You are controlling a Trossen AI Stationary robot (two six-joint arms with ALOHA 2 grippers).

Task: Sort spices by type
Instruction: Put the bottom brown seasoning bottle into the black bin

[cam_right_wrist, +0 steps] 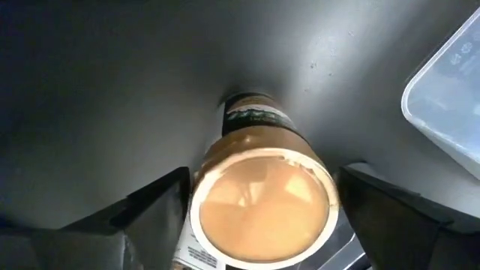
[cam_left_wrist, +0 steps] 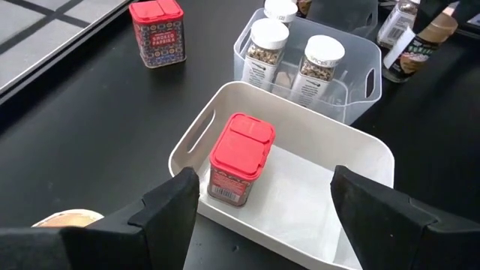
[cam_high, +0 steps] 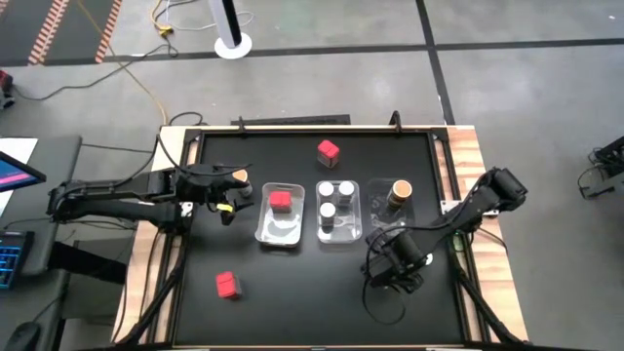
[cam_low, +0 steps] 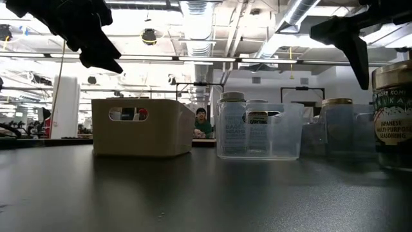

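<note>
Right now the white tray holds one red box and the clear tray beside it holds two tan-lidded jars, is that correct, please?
Not quite: the jars in the clear tray have white lids, not tan, as the left wrist view shows. The white tray does hold one red box.
</note>
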